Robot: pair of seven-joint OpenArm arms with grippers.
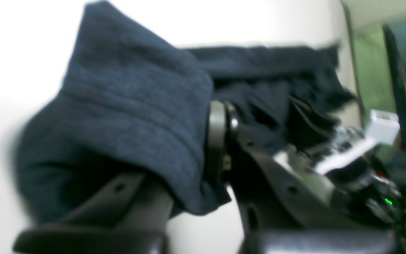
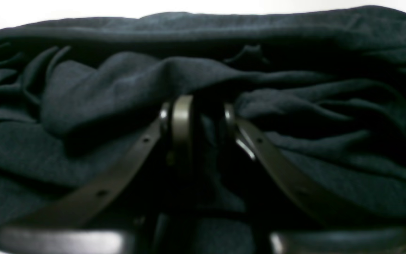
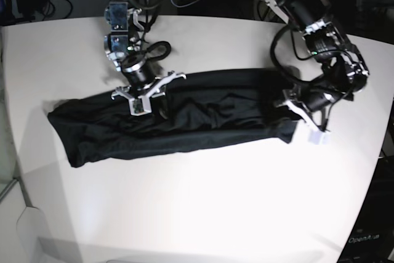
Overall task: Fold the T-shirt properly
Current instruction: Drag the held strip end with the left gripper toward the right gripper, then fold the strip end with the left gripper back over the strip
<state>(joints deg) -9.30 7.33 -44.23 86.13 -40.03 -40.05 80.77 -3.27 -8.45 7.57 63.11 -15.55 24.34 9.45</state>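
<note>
Left wrist: left gripper (image 1: 220,141) clenched on a thick bunch of shirt (image 1: 129,116) end, lifted off table (image 1: 12,53). Risk: grip has several layers, so fold drags crooked.

Right wrist: right gripper (image 2: 199,116) pinching a ridge of cloth between fingers; thin bite, may slip out.

Base: shirt lies as a long rumpled band across table, one arm at the right end, the other near the middle; uneven pull w/ wrinkles = lopsided fold

White table (image 3: 203,201), dark cluttered room behind.
</note>
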